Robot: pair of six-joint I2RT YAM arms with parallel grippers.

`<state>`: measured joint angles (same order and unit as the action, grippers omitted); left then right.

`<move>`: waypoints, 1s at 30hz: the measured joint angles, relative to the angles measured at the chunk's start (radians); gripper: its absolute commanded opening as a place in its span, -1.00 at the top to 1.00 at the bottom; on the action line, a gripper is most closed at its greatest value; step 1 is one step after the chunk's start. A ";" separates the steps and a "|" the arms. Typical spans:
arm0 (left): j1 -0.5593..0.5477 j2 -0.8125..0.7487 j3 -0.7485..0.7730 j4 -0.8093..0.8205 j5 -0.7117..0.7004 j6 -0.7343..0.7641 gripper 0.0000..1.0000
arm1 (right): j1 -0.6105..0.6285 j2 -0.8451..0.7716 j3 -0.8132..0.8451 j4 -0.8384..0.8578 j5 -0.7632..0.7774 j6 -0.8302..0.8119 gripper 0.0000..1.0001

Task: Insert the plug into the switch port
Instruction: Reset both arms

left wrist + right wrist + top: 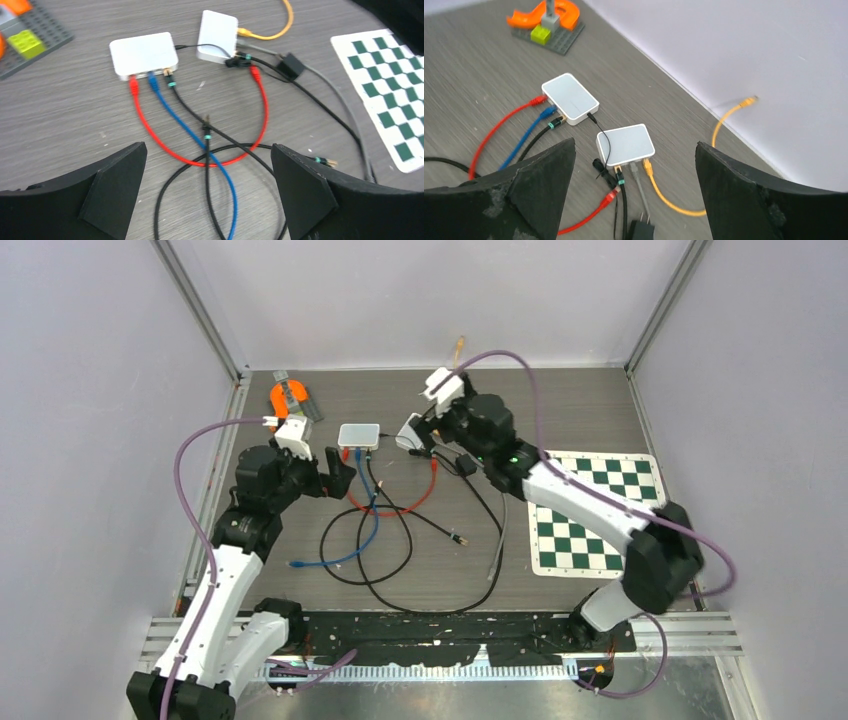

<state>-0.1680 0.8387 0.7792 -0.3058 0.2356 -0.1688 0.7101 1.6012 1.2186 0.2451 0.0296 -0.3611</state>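
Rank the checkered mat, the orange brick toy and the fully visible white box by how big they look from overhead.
1. Checkered mat: clearly the largest, even with an arm covering part of it.
2. Orange brick toy: it looks clearly bigger than the white box.
3. White box: the smallest.

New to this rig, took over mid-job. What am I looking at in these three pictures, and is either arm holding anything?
Two robot arms stand bolted at the near edge of the table. The top picture looks down from behind them, showing the left gripper and right gripper. The other two come from a camera on each wrist; the black wedges are that arm's own fingers. On it lie two white network boxes: the first switch, with red, blue and black cables plugged in, and the second switch, with an orange cable. A loose plug lies near the checkered mat. Both grippers are open, holding nothing.
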 measured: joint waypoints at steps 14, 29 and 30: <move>-0.020 -0.144 -0.135 0.260 0.397 -0.113 -0.99 | 0.009 -0.721 -0.321 -0.487 0.290 0.573 -0.91; -0.035 -0.239 -0.254 0.333 0.389 -0.183 -0.99 | 0.009 -0.927 -0.380 -0.716 0.506 0.777 -0.91; -0.035 -0.240 -0.254 0.330 0.387 -0.183 -0.99 | 0.009 -0.927 -0.383 -0.723 0.508 0.782 -0.91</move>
<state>-0.2031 0.5983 0.5247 0.0238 0.6224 -0.3519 0.7193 0.6739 0.8356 -0.4782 0.5377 0.4210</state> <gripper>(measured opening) 0.994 0.955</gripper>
